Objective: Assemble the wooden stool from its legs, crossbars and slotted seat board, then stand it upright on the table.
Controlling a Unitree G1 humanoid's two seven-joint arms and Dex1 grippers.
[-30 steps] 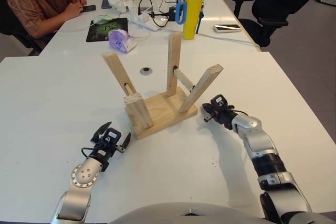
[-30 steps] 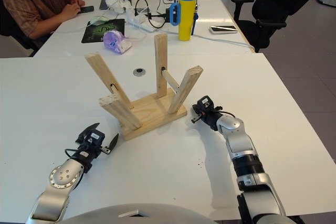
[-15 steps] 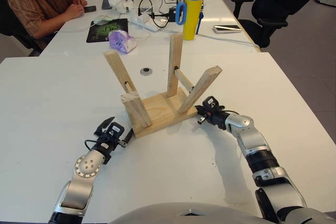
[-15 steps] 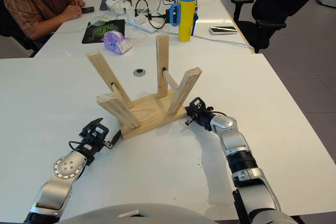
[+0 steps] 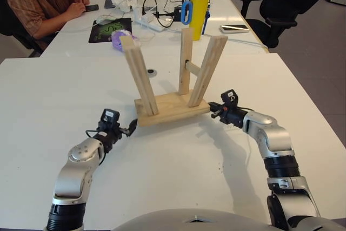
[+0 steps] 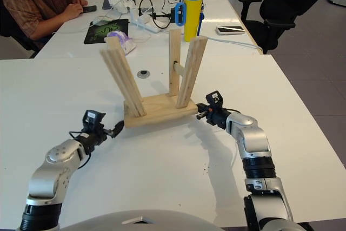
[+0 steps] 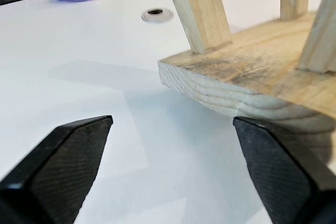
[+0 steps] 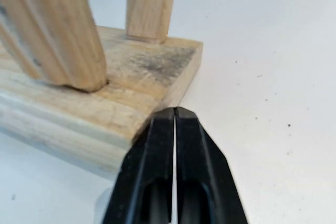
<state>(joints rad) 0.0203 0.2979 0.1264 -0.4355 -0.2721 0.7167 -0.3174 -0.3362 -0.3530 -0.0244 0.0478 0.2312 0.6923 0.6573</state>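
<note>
At the seat board's (image 5: 172, 109) right corner, the right gripper (image 8: 175, 116) has its fingers pressed together on nothing, tip against the wood. Across from it the left gripper (image 7: 172, 121) gapes wide and empty, just short of the board's other end. The stool sits upside down on the white table (image 5: 54, 96), legs (image 5: 139, 74) and crossbar (image 5: 192, 67) pointing up. My worry: a closed tip shoving a corner may slip off, or spin the stool instead of turning it, and the loose-fitted legs could work free.

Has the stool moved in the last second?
Yes. The stool has turned; its left legs now line up, closer to the grommet.
</note>
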